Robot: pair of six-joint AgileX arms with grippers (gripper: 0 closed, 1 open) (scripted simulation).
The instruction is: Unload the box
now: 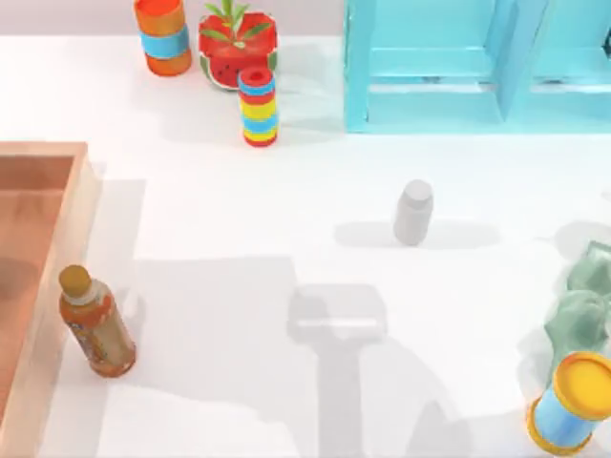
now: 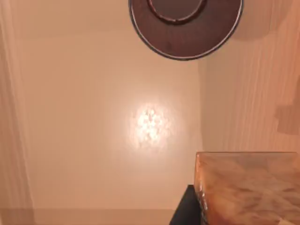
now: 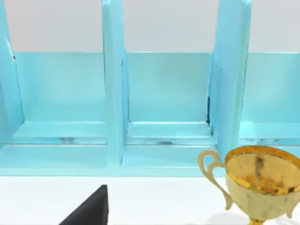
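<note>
A white desk [image 1: 286, 239] fills the top view, with a turquoise shelf unit [image 1: 449, 67] standing along its far edge toward the right. The large shallow box of light orange-brown wood [image 1: 38, 248] sits at the left edge of the desk, part of it cut off by the view's border. Just beside its right wall stands a brown bottle with a tan cap and an orange label [image 1: 95, 322], outside the box on the desk. A small pale grey bottle [image 1: 413, 212] stands near the middle of the desk, right of centre. At the far edge are an orange can with a blue band [image 1: 163, 35], a red watermelon-patterned pot with a green plant [image 1: 236, 45] and a stack of red, blue and yellow rings [image 1: 258, 106]. Near the right front corner is a blue cylinder with yellow ends [image 1: 576, 404], next to a pale green crumpled object [image 1: 584, 305].

The left wrist view looks into the box, showing its pale floor, a dark round dish [image 2: 185, 26] and a brown marbled block [image 2: 251, 187]. The right wrist view faces the shelf compartments, with a gold trophy cup [image 3: 258, 183] in front. I cannot tell whether either gripper is open or closed.
</note>
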